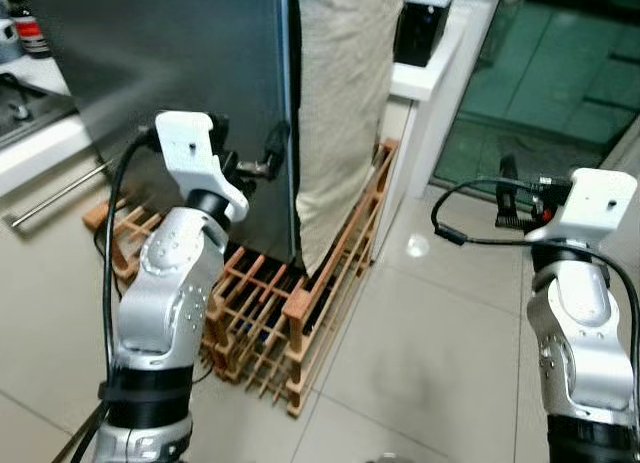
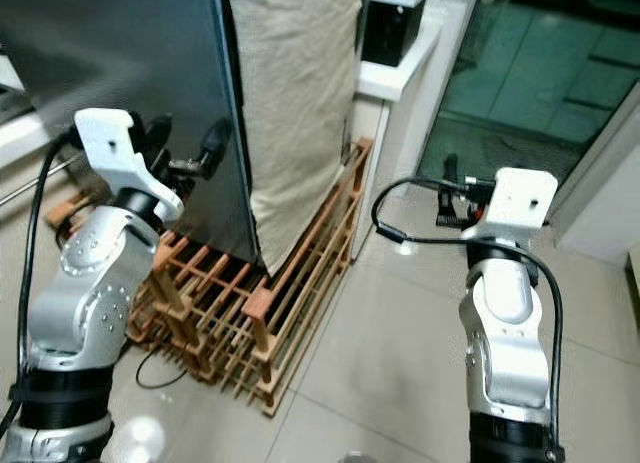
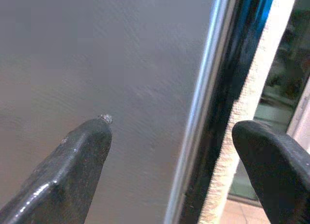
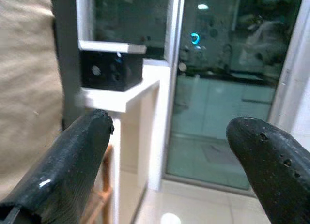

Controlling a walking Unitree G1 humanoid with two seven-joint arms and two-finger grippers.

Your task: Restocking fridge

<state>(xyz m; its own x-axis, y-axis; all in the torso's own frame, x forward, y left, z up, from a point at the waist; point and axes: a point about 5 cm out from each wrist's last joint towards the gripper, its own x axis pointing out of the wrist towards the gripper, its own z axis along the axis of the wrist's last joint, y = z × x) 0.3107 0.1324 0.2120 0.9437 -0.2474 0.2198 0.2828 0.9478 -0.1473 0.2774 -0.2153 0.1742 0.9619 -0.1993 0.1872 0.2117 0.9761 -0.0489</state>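
Observation:
The dark grey fridge door (image 1: 180, 53) is shut in front of me, its free edge running down the middle of the head views. My left gripper (image 1: 262, 158) is raised to that edge at about mid height. In the left wrist view it is open (image 3: 172, 127), one finger in front of the grey door face (image 3: 97, 54) and the other past the door's black edge. My right gripper (image 1: 510, 198) is held up at the right, well away from the fridge. It is open with nothing between its fingers (image 4: 169, 122) and points toward a white ledge and glass.
A beige cloth (image 1: 345, 103) hangs just behind the door edge. A wooden slatted rack (image 1: 280, 313) lies on the tiled floor under the door. A white ledge (image 1: 425, 78) carries a black box (image 1: 418, 28). Glass door (image 1: 540, 73) at right; counter with a bottle (image 1: 30, 28) at left.

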